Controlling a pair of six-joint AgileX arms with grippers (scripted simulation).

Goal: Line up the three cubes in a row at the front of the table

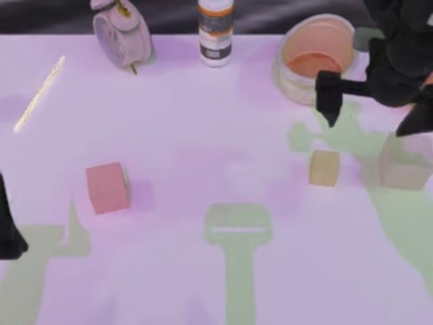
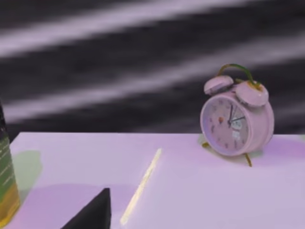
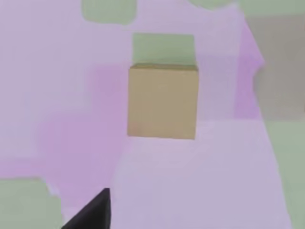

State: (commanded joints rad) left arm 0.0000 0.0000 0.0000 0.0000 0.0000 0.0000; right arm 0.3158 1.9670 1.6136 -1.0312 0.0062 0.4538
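My right gripper (image 1: 329, 108) hangs above the table's right half, holding nothing; whether its fingers are spread I can't tell. Just below it sits the small matte tan-yellow cube (image 1: 324, 168), with the large pale pinkish-white cube (image 1: 404, 164) near its right. The mid-sized pink-red cube (image 1: 107, 187) lies well apart, left. I'd centre squarely over the tan one before descending. Left arm parked at the left edge.

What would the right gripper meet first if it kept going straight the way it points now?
Probably the tan-yellow cube: it sits directly ahead in the right wrist view, with the large pale cube near its right. In the top view the right gripper hangs just behind it; height is unclear.
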